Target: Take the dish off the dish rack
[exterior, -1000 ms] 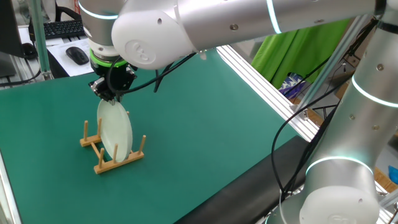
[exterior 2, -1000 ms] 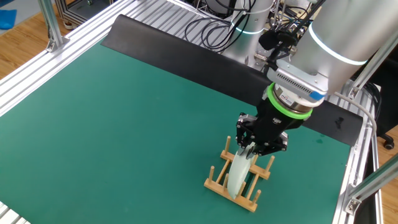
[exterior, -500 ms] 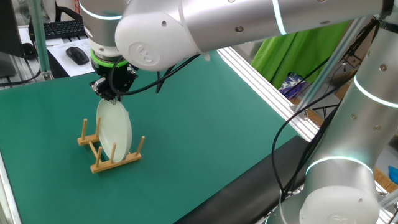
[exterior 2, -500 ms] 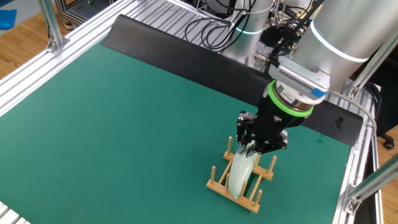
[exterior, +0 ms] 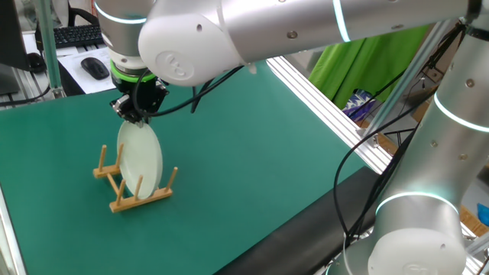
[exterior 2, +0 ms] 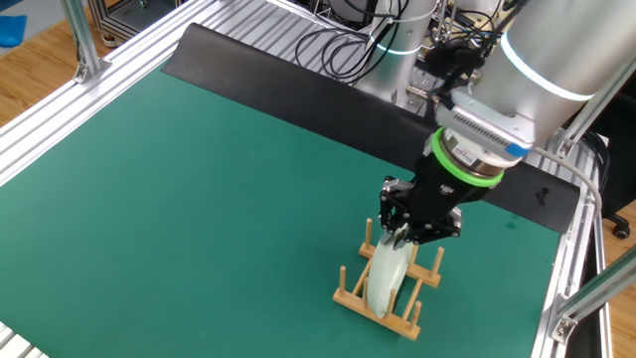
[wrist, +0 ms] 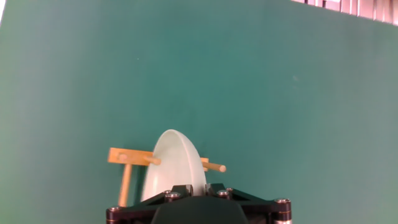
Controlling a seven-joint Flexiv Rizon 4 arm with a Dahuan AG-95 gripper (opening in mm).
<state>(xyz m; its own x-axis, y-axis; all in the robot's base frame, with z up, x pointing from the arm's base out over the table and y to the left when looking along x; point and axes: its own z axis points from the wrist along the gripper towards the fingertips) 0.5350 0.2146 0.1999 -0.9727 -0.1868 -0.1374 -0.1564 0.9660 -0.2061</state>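
Observation:
The dish (exterior: 140, 159) is a pale greenish-white plate standing on edge in the wooden dish rack (exterior: 134, 197) on the green mat. It also shows in the other fixed view (exterior 2: 388, 280) and in the hand view (wrist: 171, 167). My gripper (exterior: 134, 114) is shut on the dish's top rim, directly above the rack (exterior 2: 383, 303). In the hand view the two fingers (wrist: 217, 190) straddle the rim at the bottom edge, with rack pegs (wrist: 127, 157) showing on both sides of the plate. The dish's lower edge still sits between the pegs.
The green mat (exterior: 252, 145) is edged by aluminium framing (exterior: 328, 107) at the right. A keyboard and mouse (exterior: 94, 67) lie beyond the far edge. A black strip (exterior 2: 298, 89) and cables border the mat in the other fixed view.
The dish and the rack have shifted slightly together, to the left in one fixed view, with the gripper still holding the rim. The plate sits a little higher.

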